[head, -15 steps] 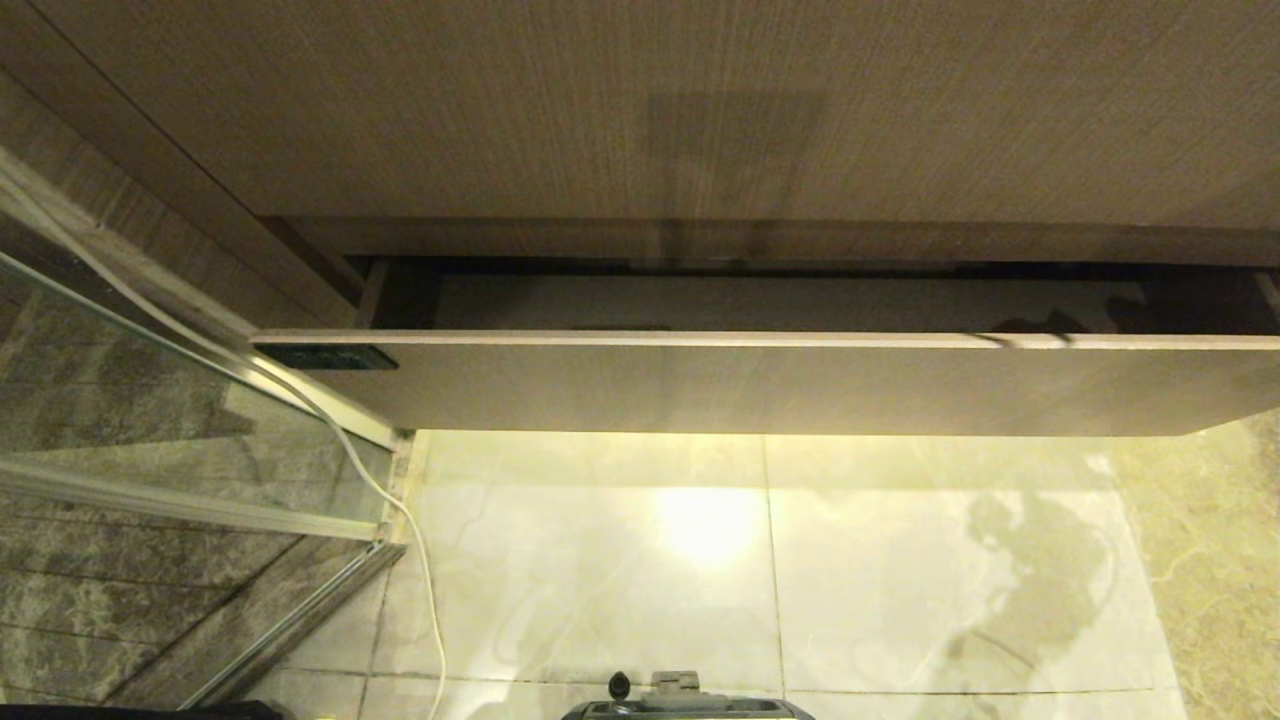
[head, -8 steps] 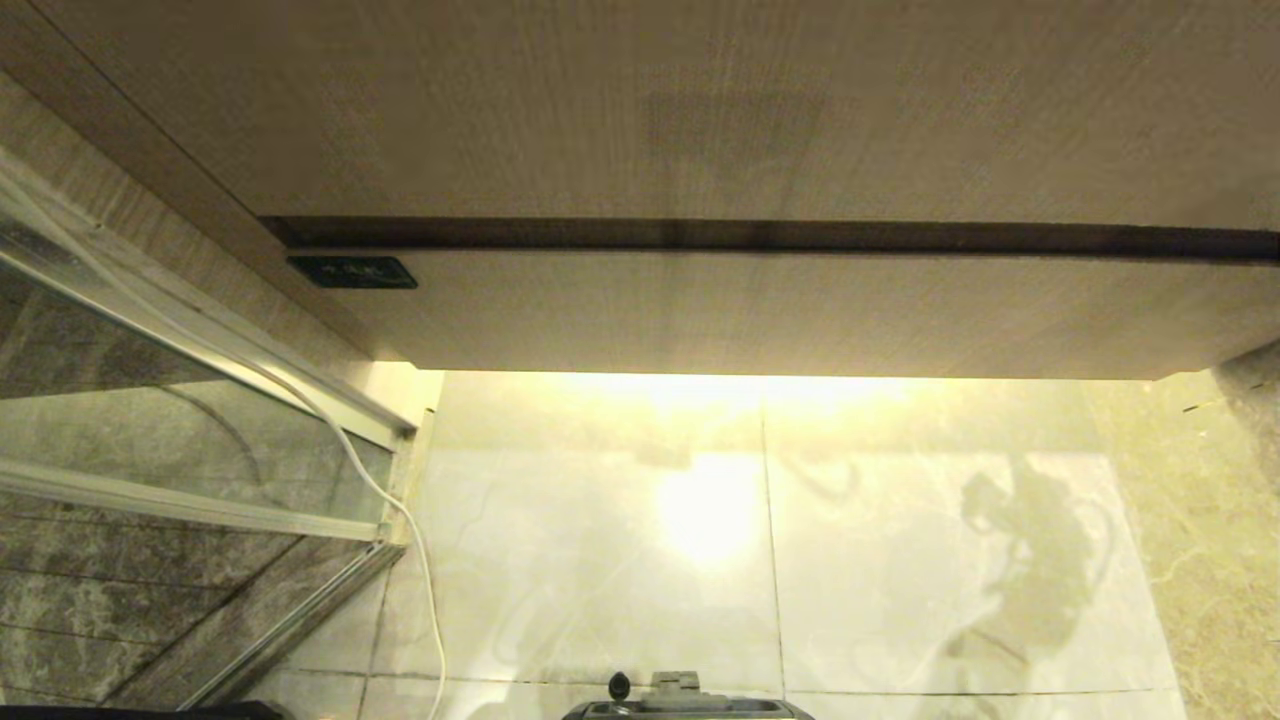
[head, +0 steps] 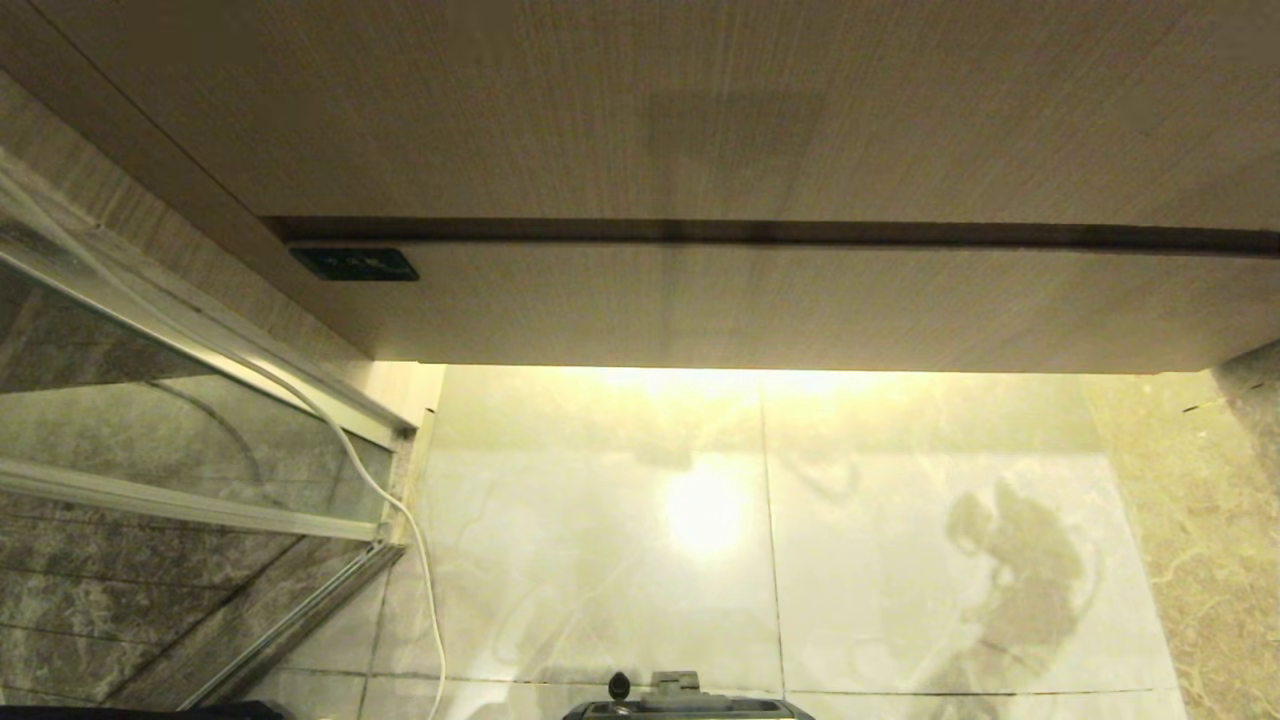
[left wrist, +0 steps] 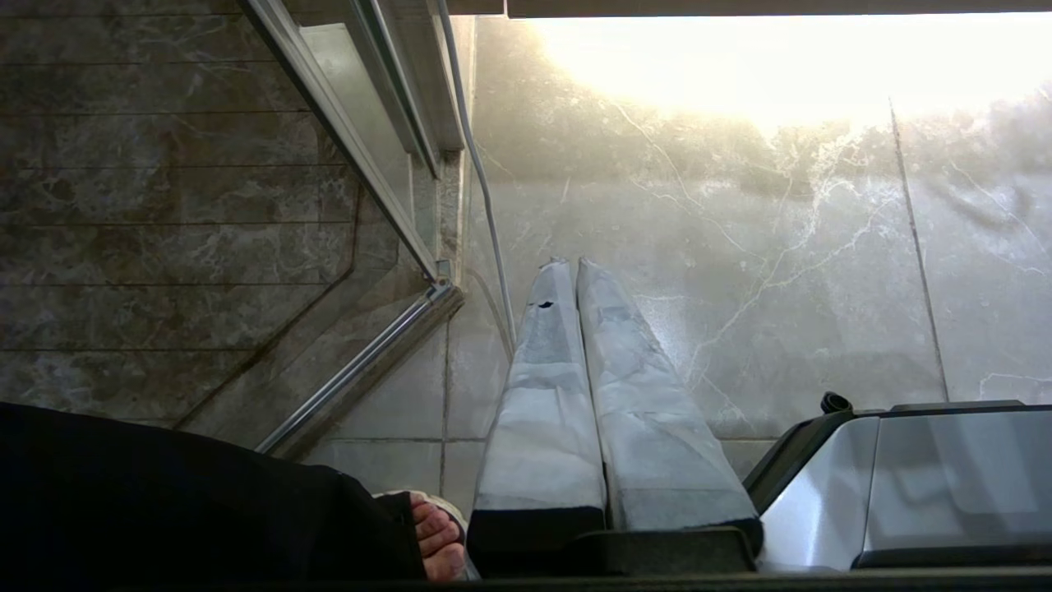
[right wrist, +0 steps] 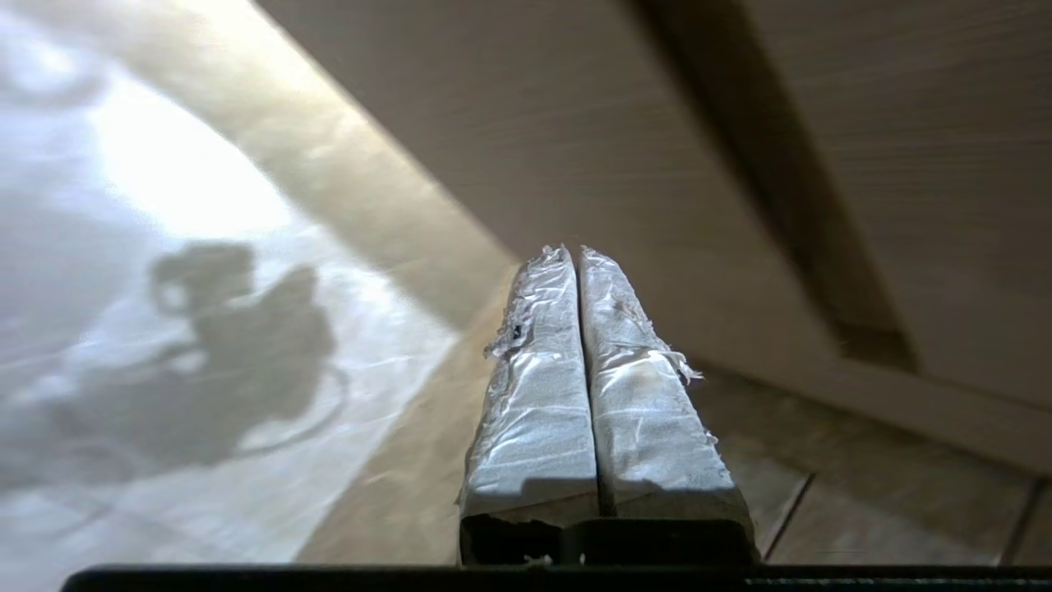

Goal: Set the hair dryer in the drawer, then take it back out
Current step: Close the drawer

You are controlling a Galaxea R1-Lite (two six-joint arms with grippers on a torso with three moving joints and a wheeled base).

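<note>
Drawer pushed shut, both tools closed and empty

The left tool [left wrist: 575, 265] hangs over the marble floor [left wrist: 740, 271], its padded fingers pressed together on nothing; to one side of it run a white cable [left wrist: 481, 181] and the glass shower door [left wrist: 362, 140], behind it a person's bare toes [left wrist: 436, 538], and on its other side the robot's base [left wrist: 904, 485]. The right tool [right wrist: 575, 251], likewise shut with nothing held, points at the plain wood-grain front of the drawer [head: 800, 305], which sits flush under the counter [head: 640, 110]. The hair dryer cannot be seen in any view.
</note>
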